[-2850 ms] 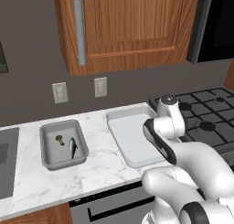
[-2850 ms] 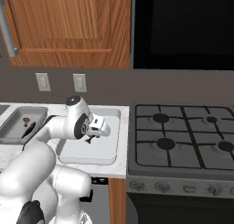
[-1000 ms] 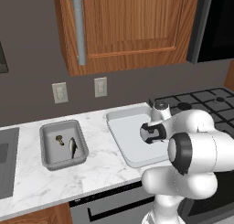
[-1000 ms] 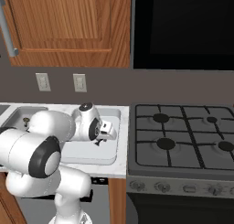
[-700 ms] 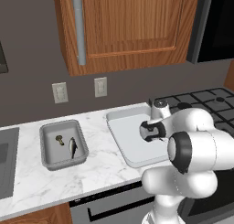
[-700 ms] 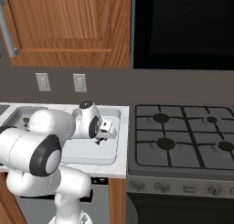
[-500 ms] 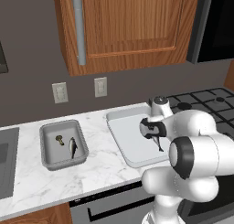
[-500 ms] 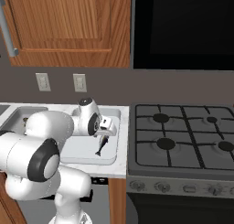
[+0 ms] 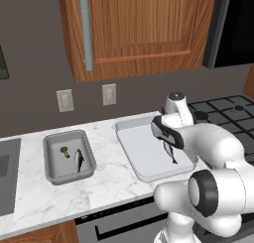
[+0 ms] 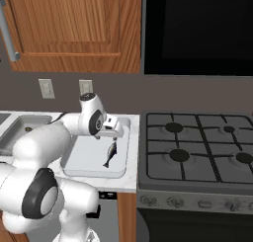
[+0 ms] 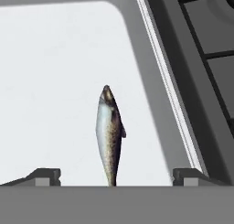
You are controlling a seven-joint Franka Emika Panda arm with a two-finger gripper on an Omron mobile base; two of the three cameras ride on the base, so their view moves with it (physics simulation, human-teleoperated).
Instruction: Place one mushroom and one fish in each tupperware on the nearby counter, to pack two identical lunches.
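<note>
Change: a second ago the fish [image 11: 109,134] sat pinched between the fingers above the larger tupperware [image 9: 141,155]; now the fingers have spread and the fish lies below them on the tub's floor.
Gripper: the gripper [image 11: 114,175] has its two dark fingertips [image 11: 44,176] standing wide apart, nothing clamped; the fish's tail lies below them without touching either.
Arm pose: the arm is folded over the larger tupperware, hand pointing down at the tub's side nearest the stovetop [image 10: 197,149]; in the left base view the hand [image 9: 166,133] is above the tub's right half.
Fish: slim, silver belly, brown speckled back, head pointing away from the hand; on the pale tub floor near its stovetop-side wall. It already rests there.
Larger tupperware: shallow, pale, on the counter [image 9: 106,175] at the worktop's end beside the stovetop.
Smaller tupperware [image 9: 67,155]: deeper, darker, further left on the worktop, well apart from the larger one; it holds a mushroom [image 9: 64,150] and a second fish [image 9: 79,158] side by side.
</note>
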